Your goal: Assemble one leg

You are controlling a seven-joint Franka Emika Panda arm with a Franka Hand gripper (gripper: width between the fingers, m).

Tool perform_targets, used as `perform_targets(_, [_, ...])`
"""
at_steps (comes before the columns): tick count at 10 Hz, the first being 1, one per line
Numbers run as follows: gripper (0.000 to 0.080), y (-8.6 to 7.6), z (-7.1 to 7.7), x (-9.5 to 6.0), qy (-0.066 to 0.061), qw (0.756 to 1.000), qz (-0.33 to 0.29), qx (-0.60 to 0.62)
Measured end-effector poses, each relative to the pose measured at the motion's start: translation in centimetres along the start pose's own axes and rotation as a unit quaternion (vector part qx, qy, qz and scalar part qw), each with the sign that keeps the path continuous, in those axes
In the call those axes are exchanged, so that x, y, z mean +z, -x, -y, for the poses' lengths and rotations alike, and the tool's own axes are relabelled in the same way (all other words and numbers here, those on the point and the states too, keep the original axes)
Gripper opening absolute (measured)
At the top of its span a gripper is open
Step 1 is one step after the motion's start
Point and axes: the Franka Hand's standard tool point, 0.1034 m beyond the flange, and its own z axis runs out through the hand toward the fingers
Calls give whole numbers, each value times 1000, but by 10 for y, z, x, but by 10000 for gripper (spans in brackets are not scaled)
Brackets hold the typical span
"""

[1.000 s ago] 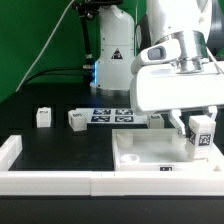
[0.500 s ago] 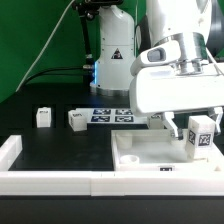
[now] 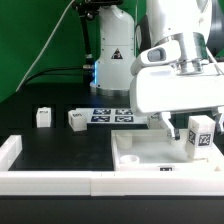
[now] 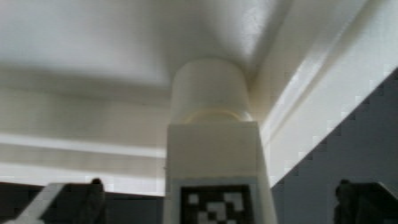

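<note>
Since the earlier frames the jaws have drawn apart from the leg (image 3: 201, 135); little else has shifted; the leg stands upright on the near right corner of the large white panel (image 3: 150, 155) as the exterior view shows it, its tagged face turned toward that camera. In the wrist view the leg (image 4: 217, 130) rises as a square block with a round peg beneath, seated against the panel's surface, though how deep it sits I cannot tell from so close. The gripper (image 3: 194, 128) hangs spread around the leg, one finger (image 3: 174, 127) clear of it on the exterior view's left, the other hidden; two dark fingertips (image 4: 71, 200) flank the block in the wrist view. Two further legs (image 3: 43, 117) rest on the black table (image 3: 60, 150) well to the exterior view's left; the marker board (image 3: 112, 116) lies behind; white border rails (image 3: 50, 180) frame the front edge.
</note>
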Motion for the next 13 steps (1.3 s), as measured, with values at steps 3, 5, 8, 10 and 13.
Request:
perform_targets(3, [649, -19, -7, -17, 1, 1000, 6, -5])
perform_targets(5, [649, -20, -9, -16, -2, 1000, 20, -7])
perform_targets(8, [649, -12, -3, -14, -18, 996, 90, -5])
perform_targets(10, [649, -9, -10, -10, -27, 984, 175, 16])
perform_targets(13, [649, -11, -5, -12, -50, 952, 300, 24])
